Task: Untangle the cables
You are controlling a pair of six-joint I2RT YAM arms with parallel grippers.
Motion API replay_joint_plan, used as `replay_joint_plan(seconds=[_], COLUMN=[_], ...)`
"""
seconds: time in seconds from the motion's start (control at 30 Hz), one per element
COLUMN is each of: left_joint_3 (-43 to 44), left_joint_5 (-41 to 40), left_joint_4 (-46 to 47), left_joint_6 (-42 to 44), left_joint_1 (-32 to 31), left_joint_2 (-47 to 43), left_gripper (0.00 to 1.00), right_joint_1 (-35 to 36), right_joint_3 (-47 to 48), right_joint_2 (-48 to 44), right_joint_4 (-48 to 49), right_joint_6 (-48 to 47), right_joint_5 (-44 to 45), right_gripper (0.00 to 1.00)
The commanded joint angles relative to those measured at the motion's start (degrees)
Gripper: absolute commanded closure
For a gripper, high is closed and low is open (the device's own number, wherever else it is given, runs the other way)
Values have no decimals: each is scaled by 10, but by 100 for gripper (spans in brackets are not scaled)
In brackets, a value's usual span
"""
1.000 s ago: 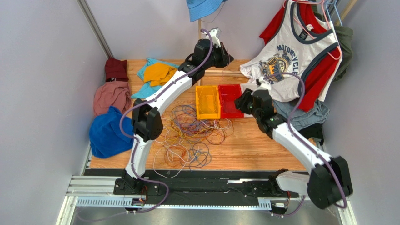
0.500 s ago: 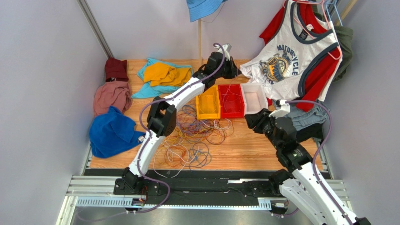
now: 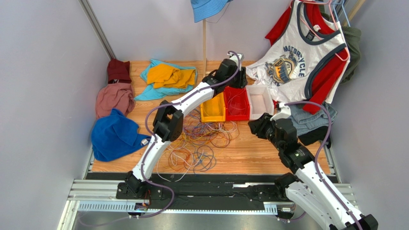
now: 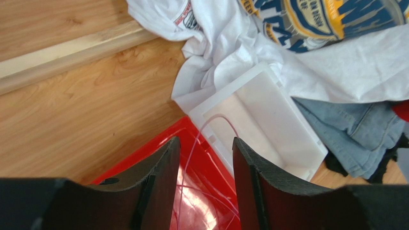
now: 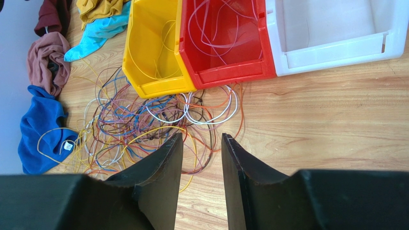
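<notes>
Hovering over red bin [image 5: 230, 75], left gripper [image 4: 205, 143] half-open, empty; right gripper [image 5: 202, 139] likewise, near cables [image 5: 144, 120].

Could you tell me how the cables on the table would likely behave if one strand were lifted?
Probably floppy: the cables lie in loose curling loops. One strand would likely drag neighbours along, since they cross and overlap. Being so thin, they look light.

White arms [image 3: 149, 160] with black joints [image 3: 168, 125], purple-grey hoses [image 3: 329, 125] and black wedge-shaped fingers [image 5: 161, 165]
</notes>
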Motion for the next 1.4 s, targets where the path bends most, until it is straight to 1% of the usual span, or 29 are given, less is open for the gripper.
replay_joint_plan(seconds=[0.0,0.2,0.23,0.43,0.53,0.6,0.63,0.67,0.7,0.73,0.77,0.8,0.83,0.87,0.9,0.93,0.97,1.0,1.03,1.13,1.2,1.3,1.37], left_joint_3=[20,-32,-51,-138,-144,-155,-189,-215,-248,-326,-370,-415,-503,-546,-589,-663,-696,-723,-758,-804,-832,-906,-922], left_joint_5=[-49,-81,-87,-103,-111,-127,-139,-154,-194,-218,-242,-299,-322,-340,-363,-357,-346,-325,-321,-303,-307,-306,-313], left_joint_4=[-58,-64,-61,-16,-24,-38,-38,-34,-20,-11,-1,17,21,26,24,19,15,-5,-23,-84,-93,-76,-97], left_joint_6=[62,75,77,78,77,73,69,67,63,59,54,28,10,-5,-54,-80,-95,-118,-128,-145,-157,-168,-183], left_joint_1=[-7,-7,-7,-8,-8,-12,-15,-25,-33,-41,-62,-72,-83,-97,-100,-100,-100,-101,-102,-107,-118,-134,-138], left_joint_2=[-59,-115,-125,-215,-245,-275,-292,-337,-367,-397,-463,-496,-558,-586,-614,-662,-682,-699,-722,-756,-777,-834,-878], left_gripper=[46,45,45,45,44,43,43,41,40,39,36,33,29,23,19,17,16,13,12,11,4,4,4], right_joint_1=[1,2,2,2,2,2,2,3,7,13,21,39,48,58,80,89,95,103,104,106,107,107,107], right_joint_3=[1,15,18,28,29,26,24,26,28,29,26,23,19,14,5,-2,-11,-28,-34,-37,-36,-35,-36], right_joint_2=[1,29,32,32,31,33,37,48,55,60,66,68,69,67,64,62,52,47,41,36,43,48,40], right_joint_4=[37,58,59,55,50,55,65,67,66,66,66,66,70,71,71,76,83,89,97,99,94,86,76], right_joint_6=[-2,-1,-1,-8,-11,-17,-22,-27,-34,-52,-58,-63,-68,-67,-63,-51,-45,-41,-36,-45,-54,-57,-57], right_joint_5=[7,18,19,42,50,36,24,-8,-22,-29,-35,-36,-34,-22,-8,8,24,27,28,-2,-29,-36,-32], right_gripper=[61,61,61,61,61,61,61,62,62,62,63,63,63,63,63,62,62,62,62,62,62,63,63])
